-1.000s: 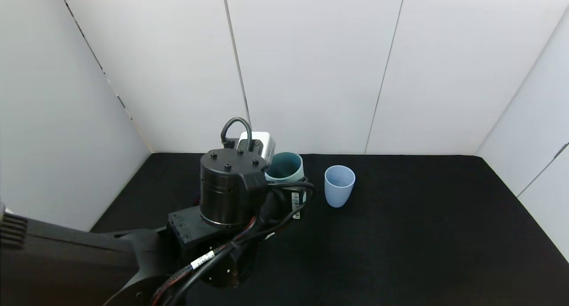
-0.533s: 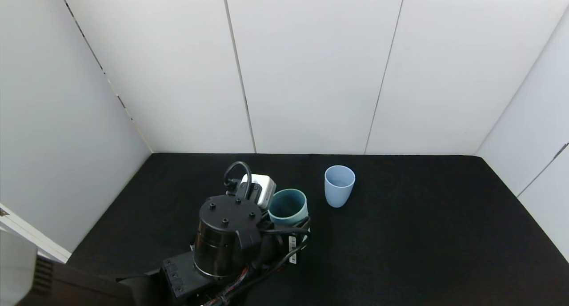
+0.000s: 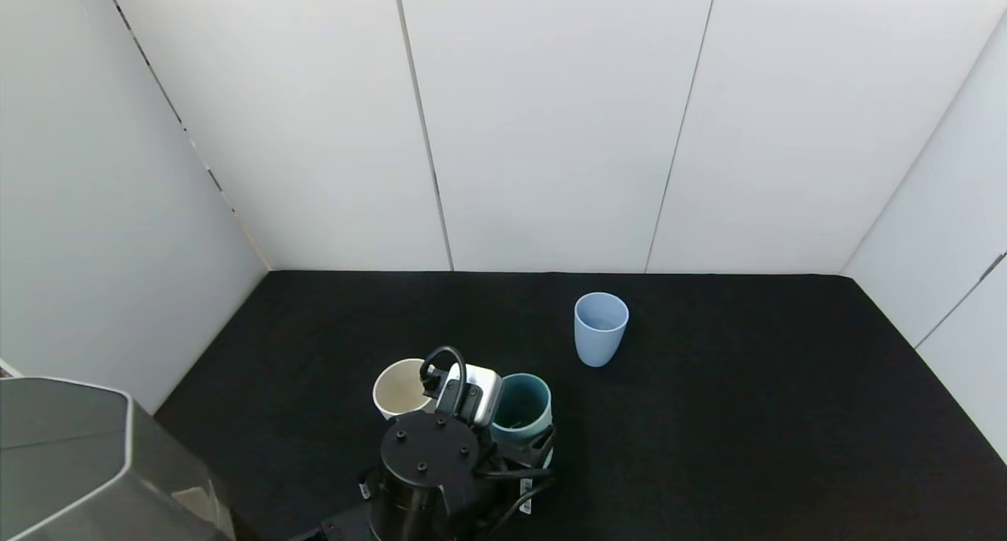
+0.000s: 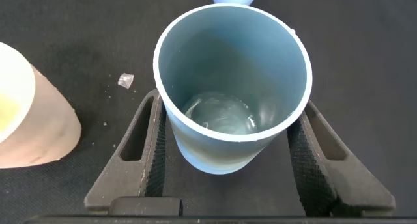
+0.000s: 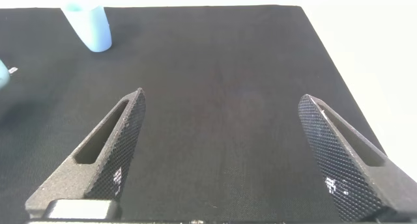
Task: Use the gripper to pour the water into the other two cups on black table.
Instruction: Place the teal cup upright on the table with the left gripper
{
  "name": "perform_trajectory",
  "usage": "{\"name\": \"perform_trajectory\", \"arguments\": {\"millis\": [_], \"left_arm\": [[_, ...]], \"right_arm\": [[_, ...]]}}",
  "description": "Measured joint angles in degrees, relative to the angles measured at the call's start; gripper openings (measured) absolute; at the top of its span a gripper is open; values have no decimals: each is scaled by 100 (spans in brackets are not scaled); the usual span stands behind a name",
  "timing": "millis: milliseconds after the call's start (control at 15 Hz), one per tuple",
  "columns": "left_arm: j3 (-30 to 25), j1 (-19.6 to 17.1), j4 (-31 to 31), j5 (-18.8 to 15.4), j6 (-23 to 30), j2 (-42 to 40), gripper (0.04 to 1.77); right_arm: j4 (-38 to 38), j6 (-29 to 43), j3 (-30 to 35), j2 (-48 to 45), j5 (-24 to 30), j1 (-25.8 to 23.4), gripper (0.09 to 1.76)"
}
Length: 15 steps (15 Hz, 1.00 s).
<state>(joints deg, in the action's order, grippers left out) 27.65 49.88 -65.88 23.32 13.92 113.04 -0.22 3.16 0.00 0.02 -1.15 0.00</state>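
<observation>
Teal cup (image 4: 232, 94), upright, left pincer (image 4: 228, 152) gripping, water (image 4: 218, 113) inside

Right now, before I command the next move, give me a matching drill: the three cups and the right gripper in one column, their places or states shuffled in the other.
Things:
1. teal cup
2. cream cup
3. light blue cup
4. right gripper

States:
A. open, nothing between its fingers
B. stands alone farther back on the black table
C. held in the left gripper, a little water at its bottom
D. beside the held cup, on its left

Pairs: 1-C, 2-D, 3-B, 4-A
</observation>
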Motion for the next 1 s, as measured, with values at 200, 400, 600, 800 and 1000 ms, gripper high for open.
{"name": "perform_trajectory", "arguments": {"millis": [200,400,600,800,1000], "left_arm": [[-32,0,-449,79,-271,291,111],[-37,-22,-907,123,-574,556,111],[-39,-28,-1395,126,-781,862,111],[-26,-22,-1519,134,-891,1115,111],[33,-17,-1513,137,-891,1231,111]], "right_arm": [[0,-2,0,0,2,0,171],[0,-2,0,0,0,0,171],[-2,-2,0,0,2,0,171],[0,0,0,0,0,0,171],[-2,0,0,0,0,0,171]]}}
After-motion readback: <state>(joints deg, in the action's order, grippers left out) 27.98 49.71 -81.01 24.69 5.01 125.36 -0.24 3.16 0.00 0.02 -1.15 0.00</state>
